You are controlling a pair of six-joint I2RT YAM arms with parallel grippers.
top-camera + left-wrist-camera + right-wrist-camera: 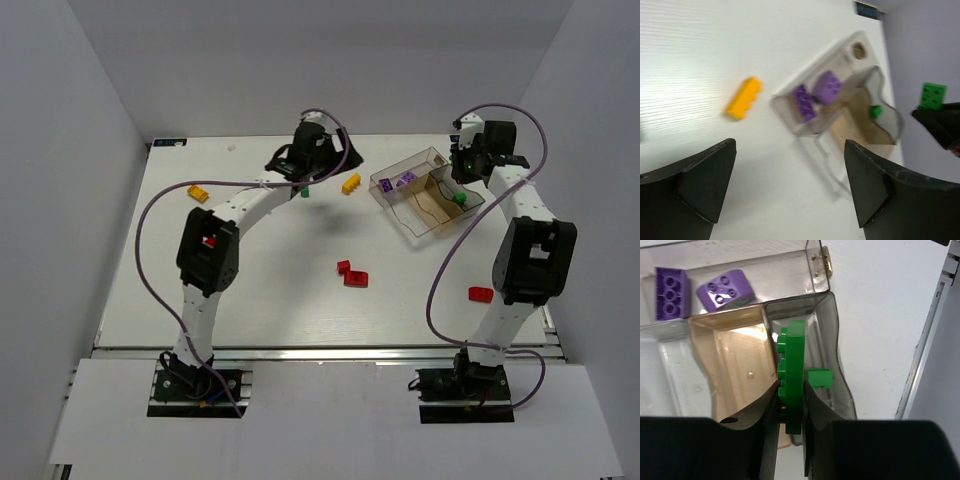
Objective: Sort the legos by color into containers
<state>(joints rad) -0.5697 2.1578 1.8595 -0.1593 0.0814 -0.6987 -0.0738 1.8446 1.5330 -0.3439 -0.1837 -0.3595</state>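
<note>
eleven legos (356, 279), one box (422, 216)

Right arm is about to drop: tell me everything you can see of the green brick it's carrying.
The green brick is glossy plastic, long and thin, and looks undamaged. It is turned on edge, with its row of studs facing left in the right wrist view. The right gripper clamps its lower end and its upper part sticks out free. It hangs over the wavy-walled compartment, where a smaller green brick already lies. Only the fingers appear to touch it.
</note>
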